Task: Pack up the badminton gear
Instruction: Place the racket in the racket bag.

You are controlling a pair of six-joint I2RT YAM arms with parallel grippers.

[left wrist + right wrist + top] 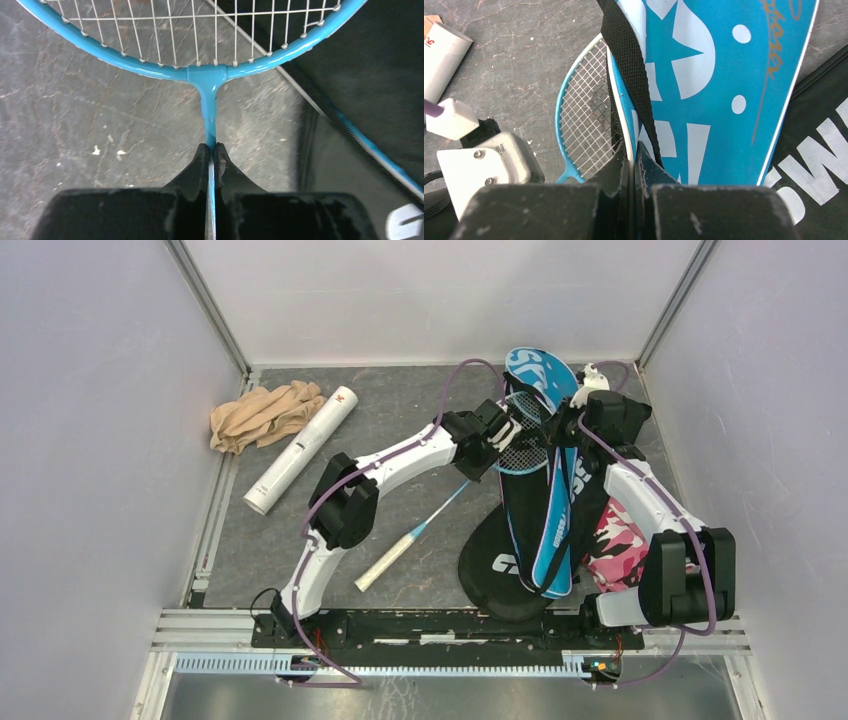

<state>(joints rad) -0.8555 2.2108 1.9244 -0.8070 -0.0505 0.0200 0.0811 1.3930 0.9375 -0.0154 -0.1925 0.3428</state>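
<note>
The blue racket (205,75) is held just above the table, its head (584,110) partly tucked under the edge of the blue "SPORT" cover (719,75). My left gripper (210,146) is shut on the racket's thin shaft just below the throat. My right gripper (632,147) is shut on the white-piped edge of the blue cover, beside its black strap (626,55). In the top view the racket's white handle (385,565) points to the near left. The black "CROSSWAY" cover (495,575) lies under the blue one. The long white tube (300,450) rests at the left.
A tan cloth bundle (262,415) lies at the back left beside the tube. A pink camouflage cloth (618,540) sits under my right arm. A small white part of my right gripper is at the back right. Walls enclose three sides.
</note>
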